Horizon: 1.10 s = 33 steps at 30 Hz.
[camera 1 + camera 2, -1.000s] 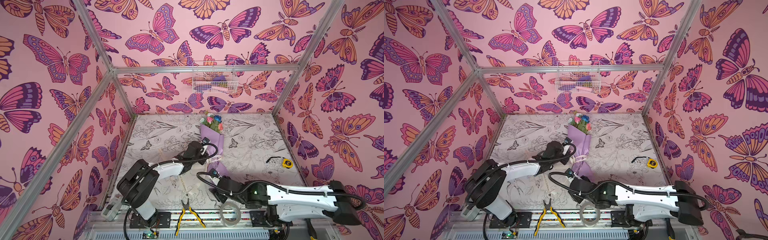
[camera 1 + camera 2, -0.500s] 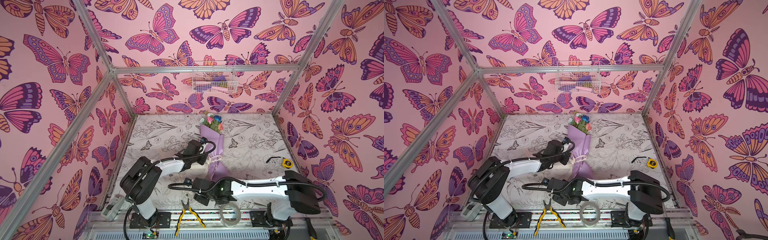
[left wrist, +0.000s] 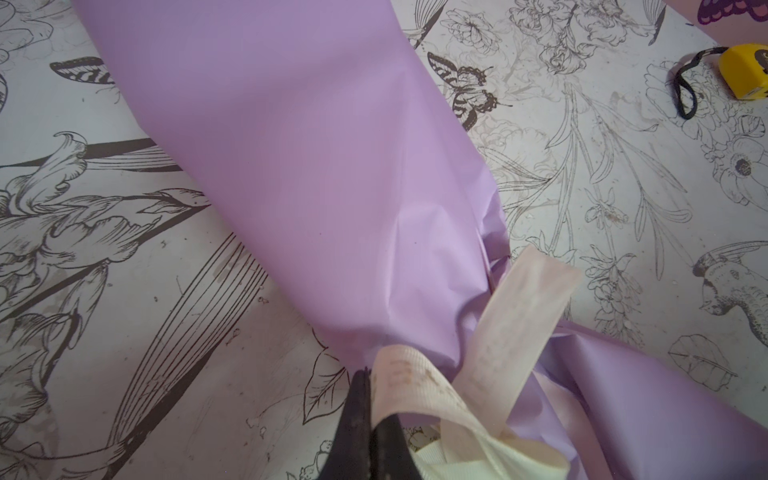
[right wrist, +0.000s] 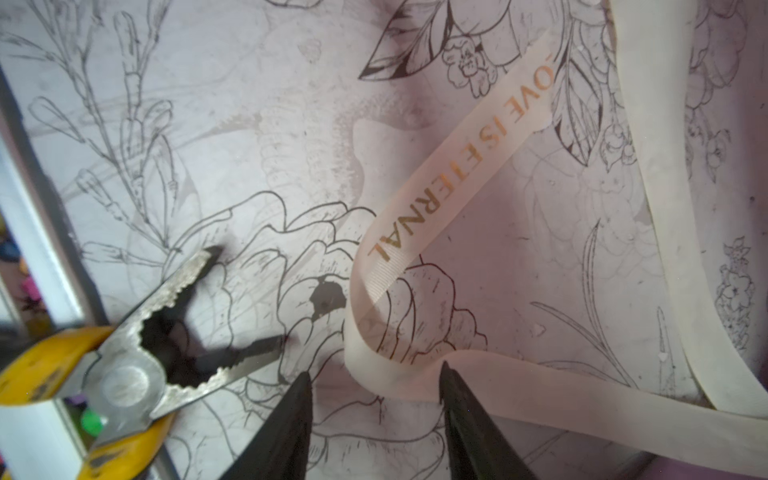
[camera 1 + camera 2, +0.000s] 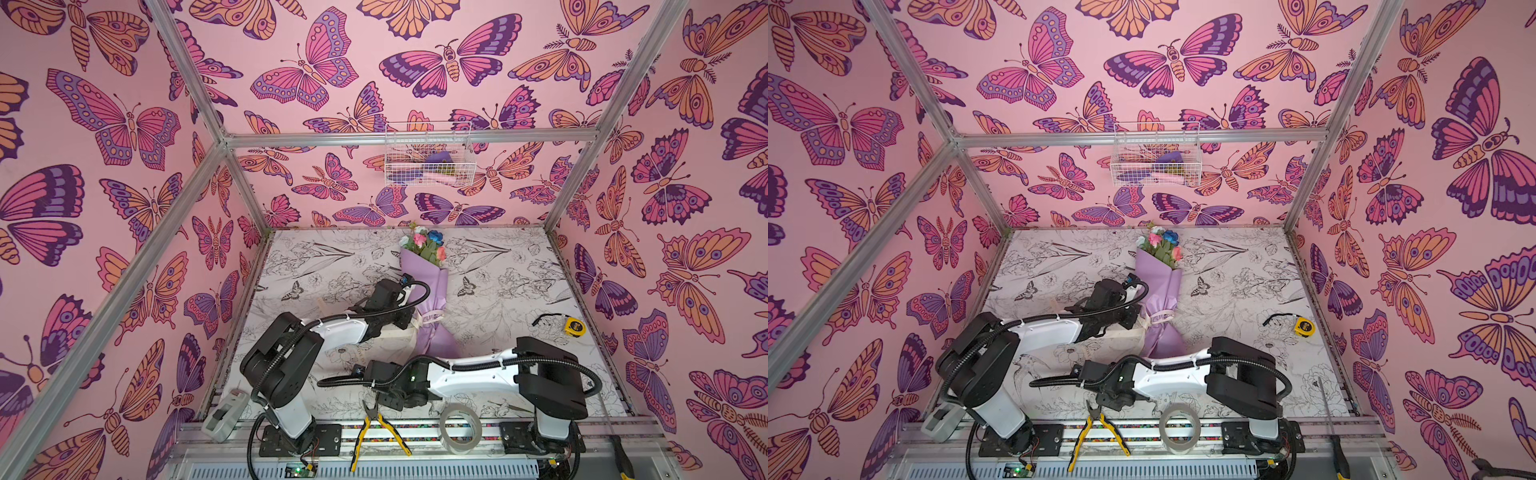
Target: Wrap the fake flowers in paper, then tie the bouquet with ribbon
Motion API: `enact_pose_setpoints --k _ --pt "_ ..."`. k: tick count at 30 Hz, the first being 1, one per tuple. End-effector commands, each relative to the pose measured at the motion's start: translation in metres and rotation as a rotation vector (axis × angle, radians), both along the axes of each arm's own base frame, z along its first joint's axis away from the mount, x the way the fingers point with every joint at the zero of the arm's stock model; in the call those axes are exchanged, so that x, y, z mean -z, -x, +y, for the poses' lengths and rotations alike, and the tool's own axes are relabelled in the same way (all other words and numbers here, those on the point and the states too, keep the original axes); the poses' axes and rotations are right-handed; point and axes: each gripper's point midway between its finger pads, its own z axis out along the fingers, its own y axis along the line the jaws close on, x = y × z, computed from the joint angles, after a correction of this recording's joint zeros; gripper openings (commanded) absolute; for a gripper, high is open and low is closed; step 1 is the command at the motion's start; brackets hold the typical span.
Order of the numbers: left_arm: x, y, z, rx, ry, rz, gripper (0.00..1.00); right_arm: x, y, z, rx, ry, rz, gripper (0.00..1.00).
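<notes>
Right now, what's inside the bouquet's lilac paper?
White, pink, blue and coral flower heads with leaves show at the wide end of the paper. Stems are covered.

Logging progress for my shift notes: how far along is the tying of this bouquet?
Done: the flowers sit wrapped in the bouquet, and the ribbon crosses its narrow neck. In hand: the left pincer is shut on the ribbon; the right pincer hangs open over a loose tail. Left: no finished knot or bow shows yet.

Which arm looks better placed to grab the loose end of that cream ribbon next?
The right, probably: the right gripper hangs open over the loose end of the cream printed ribbon, while the left gripper is shut on that ribbon beside the lilac paper bouquet.
</notes>
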Motion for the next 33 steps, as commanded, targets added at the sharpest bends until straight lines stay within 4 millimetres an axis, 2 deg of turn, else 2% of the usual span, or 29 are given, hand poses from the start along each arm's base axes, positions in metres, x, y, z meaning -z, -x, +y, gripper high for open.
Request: enact_pose_setpoints --k 1,6,9,13,16,19,23,28,33 --pt "0.004 -0.001 0.0 -0.003 0.01 0.025 0.0 0.0 0.004 0.013 -0.052 -0.004 -0.006 0.52" --pt "0.004 -0.001 -0.001 0.0 0.013 0.028 0.0 0.01 0.006 0.02 -0.062 0.004 0.013 0.48" --pt "0.005 0.0 0.0 0.0 0.014 0.03 0.0 0.009 0.003 0.019 -0.048 0.005 0.002 0.34" --pt "0.003 -0.001 0.001 -0.003 0.016 0.026 0.0 -0.011 -0.005 0.013 -0.005 -0.012 -0.048 0.13" --pt "0.002 -0.001 0.003 -0.005 0.021 0.021 0.0 -0.036 -0.01 0.005 0.037 -0.077 -0.082 0.05" --pt "0.0 -0.002 0.004 -0.006 0.026 0.012 0.0 -0.065 -0.019 -0.011 0.116 -0.159 -0.136 0.0" --pt "-0.002 -0.002 0.006 -0.009 0.039 -0.002 0.0 -0.096 -0.034 -0.045 0.25 -0.257 -0.209 0.0" --pt "-0.006 -0.001 0.005 0.001 0.061 -0.023 0.0 -0.11 -0.052 -0.089 0.413 -0.329 -0.257 0.0" --pt "-0.012 0.003 0.005 0.013 0.091 -0.061 0.0 -0.132 -0.078 -0.129 0.615 -0.455 -0.278 0.0"
